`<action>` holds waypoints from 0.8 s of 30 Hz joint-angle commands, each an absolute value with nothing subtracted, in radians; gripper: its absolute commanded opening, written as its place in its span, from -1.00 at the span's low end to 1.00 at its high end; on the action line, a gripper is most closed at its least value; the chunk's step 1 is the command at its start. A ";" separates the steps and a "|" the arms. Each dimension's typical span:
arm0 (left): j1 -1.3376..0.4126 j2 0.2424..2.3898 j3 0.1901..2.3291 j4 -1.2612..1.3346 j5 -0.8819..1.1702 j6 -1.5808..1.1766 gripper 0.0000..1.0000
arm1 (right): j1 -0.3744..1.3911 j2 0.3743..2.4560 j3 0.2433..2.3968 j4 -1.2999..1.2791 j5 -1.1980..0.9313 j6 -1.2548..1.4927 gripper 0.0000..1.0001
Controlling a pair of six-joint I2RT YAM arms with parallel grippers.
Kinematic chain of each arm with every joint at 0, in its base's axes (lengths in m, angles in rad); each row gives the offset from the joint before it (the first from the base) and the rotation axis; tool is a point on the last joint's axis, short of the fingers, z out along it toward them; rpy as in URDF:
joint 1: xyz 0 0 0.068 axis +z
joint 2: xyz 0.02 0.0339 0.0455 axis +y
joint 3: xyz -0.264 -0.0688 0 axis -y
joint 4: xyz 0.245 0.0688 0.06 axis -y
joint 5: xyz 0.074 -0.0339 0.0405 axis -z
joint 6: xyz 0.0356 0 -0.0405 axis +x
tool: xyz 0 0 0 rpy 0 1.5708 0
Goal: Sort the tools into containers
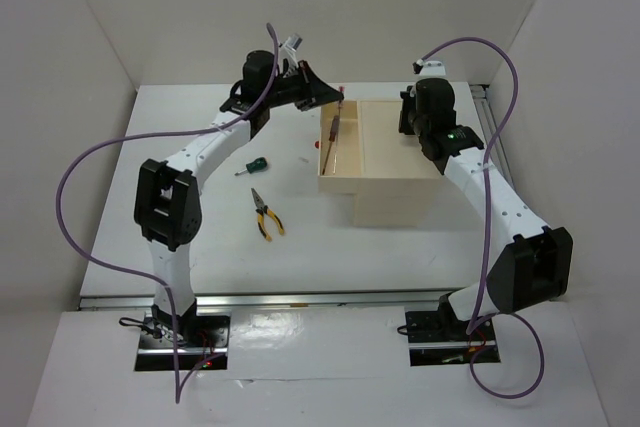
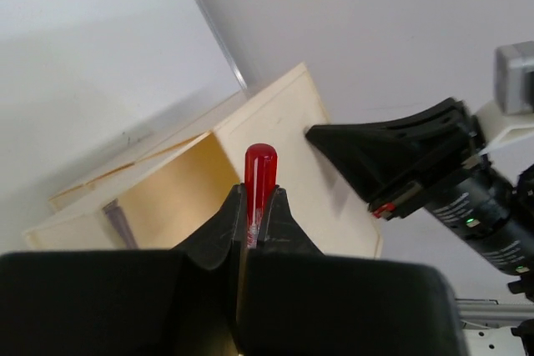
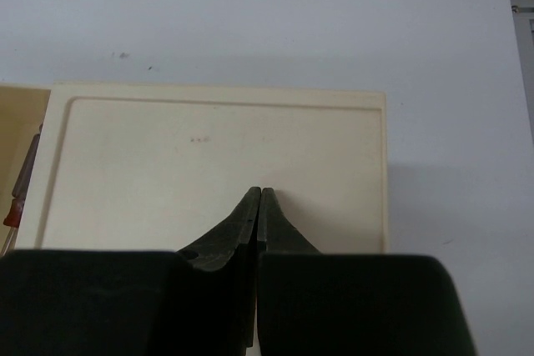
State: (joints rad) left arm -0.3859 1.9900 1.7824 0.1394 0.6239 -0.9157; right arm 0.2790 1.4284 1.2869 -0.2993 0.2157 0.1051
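Your left claw (image 2: 256, 198) pinches the red screwdriver (image 2: 260, 164), its blade pointing down at the open drawer (image 2: 167, 193); your right claw (image 3: 260, 193), pressed together and empty, hangs over the box top (image 3: 209, 147).

White bench (image 1: 300, 257), matte, with a couple of small dark specks (image 3: 123, 55) on it towards the far side. White panels box it in: left wall (image 1: 50, 97), back wall (image 1: 350, 7), right wall (image 1: 590, 97). Metal rail (image 1: 300, 299) runs along the bench's near edge, and another short rail section (image 1: 487, 107) sits at the far right corner. Glossy white front ledge (image 1: 320, 367) below the near rail, showing reflections.
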 commanded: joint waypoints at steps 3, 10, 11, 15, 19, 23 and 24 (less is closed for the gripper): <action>-0.388 1.928 1.669 0.215 0.638 -0.904 0.11 | 0.290 1.463 1.250 -0.423 0.204 0.098 -1.00; -0.397 1.745 1.590 0.285 0.609 -0.850 0.61 | 0.290 1.482 1.250 -0.423 0.195 0.098 -1.00; -0.397 1.702 1.562 0.285 0.579 -0.827 0.61 | 0.290 1.482 1.250 -0.423 0.195 0.098 -1.00; -0.388 1.525 1.468 0.142 0.329 -0.778 0.27 | 0.290 1.482 1.259 -0.423 0.204 0.098 -1.00; -0.425 1.491 1.483 -0.170 -0.062 -0.739 -0.93 | 0.290 1.482 1.259 -0.423 0.204 0.098 -1.00; -0.462 1.621 1.606 -0.377 -0.182 -0.709 -1.00 | 0.290 1.491 1.259 -0.432 0.213 0.098 -1.00; -0.507 1.643 1.624 -0.396 -0.217 -0.690 -1.00 | 0.290 1.491 1.259 -0.433 0.213 0.098 -1.00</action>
State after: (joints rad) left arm -0.4397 1.5383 1.5837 -0.1761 -0.0158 -0.7517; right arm 0.2829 1.4353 1.2884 -0.2955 0.2153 0.0990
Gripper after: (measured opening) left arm 0.020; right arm 0.008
